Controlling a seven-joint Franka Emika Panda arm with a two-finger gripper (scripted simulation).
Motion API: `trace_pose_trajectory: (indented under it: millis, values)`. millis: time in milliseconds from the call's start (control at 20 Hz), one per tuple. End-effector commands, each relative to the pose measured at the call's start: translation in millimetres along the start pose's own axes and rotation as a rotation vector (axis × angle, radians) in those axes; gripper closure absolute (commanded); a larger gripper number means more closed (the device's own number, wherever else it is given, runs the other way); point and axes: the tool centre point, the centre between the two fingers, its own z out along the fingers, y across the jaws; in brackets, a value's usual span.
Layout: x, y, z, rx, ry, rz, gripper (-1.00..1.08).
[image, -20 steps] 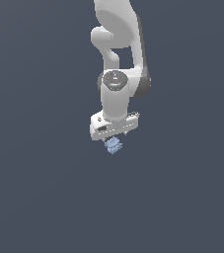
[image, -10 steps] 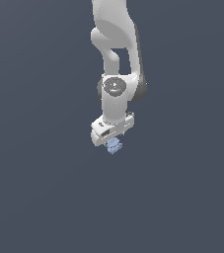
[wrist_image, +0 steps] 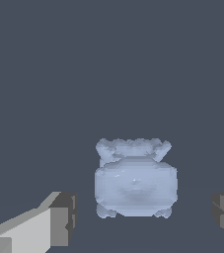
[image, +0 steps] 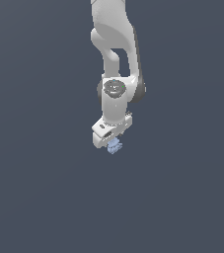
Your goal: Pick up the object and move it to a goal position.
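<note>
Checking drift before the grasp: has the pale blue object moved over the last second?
No. In the exterior view the pale blue object sits at the same spot in the frame as before, just under the hand. There is no other fixed landmark to judge against.

Glossy white rounded arm links (image: pixel 114 34), dark grey joint cap; boxy white gripper (image: pixel 114 146), dark grey fingertip pads (wrist_image: pixel 64 217).
</note>
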Motion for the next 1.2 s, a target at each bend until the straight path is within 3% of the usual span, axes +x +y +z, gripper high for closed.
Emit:
trace_pose_trajectory:
  millis: [0,950,1000,1150]
  values:
    - [-0.1,-0.1,0.6,-0.001,0.001,-0.008,-0.92]
    - [-0.3,-0.3,50.7,-0.001,0.001,-0.008,-0.92]
    - [-0.3,-0.3,50.7,-0.001,0.001,-0.008,1.08]
    - [-0.3,-0.3,50.7,-0.001,0.001,-0.008,1.08]
